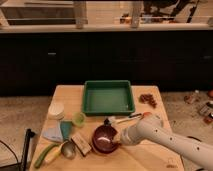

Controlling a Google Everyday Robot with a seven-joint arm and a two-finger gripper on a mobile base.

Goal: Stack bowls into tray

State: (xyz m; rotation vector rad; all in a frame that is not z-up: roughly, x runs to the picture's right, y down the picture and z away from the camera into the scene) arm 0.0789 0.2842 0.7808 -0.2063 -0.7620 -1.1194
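Claw point(116, 136) at bowl's point(102, 139) 3 o'clock rim, grip unclear; wooden table point(66, 95), dark cabinets point(100, 60) behind; one maroon bowl, one green tray point(108, 111) at 12 o'clock

Surfaces within my reach
My white gripper point(116, 135) at three o'clock of the glossy maroon round bowl point(101, 140); smooth green plastic rectangular tray point(108, 83); matt wooden table point(67, 95).

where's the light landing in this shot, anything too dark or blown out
Camera view: warm light falls on the wooden table, so the green tray and the maroon bowl show clearly; the cabinets behind are nearly black; the strip along the top edge is bright; the white arm is the palest thing in front, and the gripper sits at the bowl's right rim.
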